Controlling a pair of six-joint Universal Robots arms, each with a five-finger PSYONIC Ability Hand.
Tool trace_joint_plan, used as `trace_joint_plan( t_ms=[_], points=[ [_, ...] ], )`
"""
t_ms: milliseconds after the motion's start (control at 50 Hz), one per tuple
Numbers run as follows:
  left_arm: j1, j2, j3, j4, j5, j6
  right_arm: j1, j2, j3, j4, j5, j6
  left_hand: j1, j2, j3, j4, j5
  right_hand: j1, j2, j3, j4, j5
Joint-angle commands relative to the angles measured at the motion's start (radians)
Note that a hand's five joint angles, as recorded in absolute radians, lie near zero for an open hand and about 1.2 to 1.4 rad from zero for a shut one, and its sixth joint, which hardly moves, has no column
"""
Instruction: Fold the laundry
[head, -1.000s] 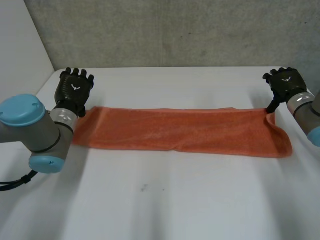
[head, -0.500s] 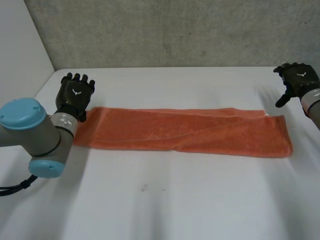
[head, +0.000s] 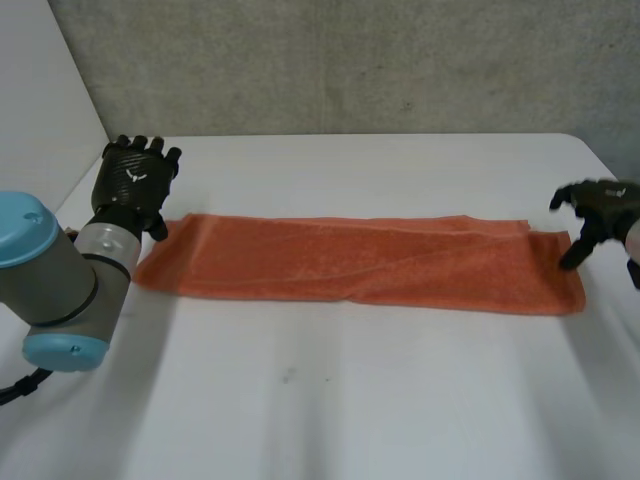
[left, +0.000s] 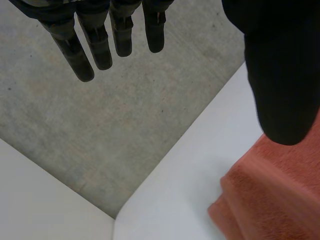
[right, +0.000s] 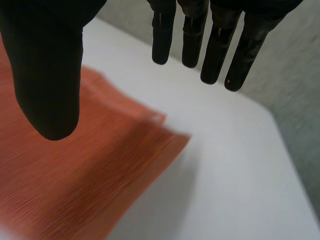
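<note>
While the orange towel (head: 360, 262) lies flat in a long strip across the middle of the white table (head: 350, 400), both robot hands move at its two short ends with nothing in them. The left robot hand (head: 133, 182) hangs just beside the far corner of the left end; its fingers (left: 85, 55) are straight and its thumb (left: 282, 80) is held away from them, so it is wide open. The right robot hand (head: 597, 215) is just beside the right end, and it is open too, with straight fingers and the thumb apart. I cannot tell if its thumb touches the cloth. The towel looks folded once the long way, so I think the next fold brings one short end over to the other. To do that well, a robot hand should come down on a corner and pinch all the layers together, not just the top one. It should lift the end only a little, carry it straight along the strip, and set it down with the edges lined up. The other robot hand can press its end flat so the towel does not slide.
</note>
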Motion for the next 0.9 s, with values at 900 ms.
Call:
trace_joint_plan(
  t_ms=[900],
  points=[
    [0.002,0.043,-0.103,-0.032,0.000,-0.104,-0.242,0.046,0.159,-0.259,0.050,-0.361,-0.039,-0.031,-0.055,-0.031,-0.026,1.065,1.021,1.012,1.011,1.022]
  ],
)
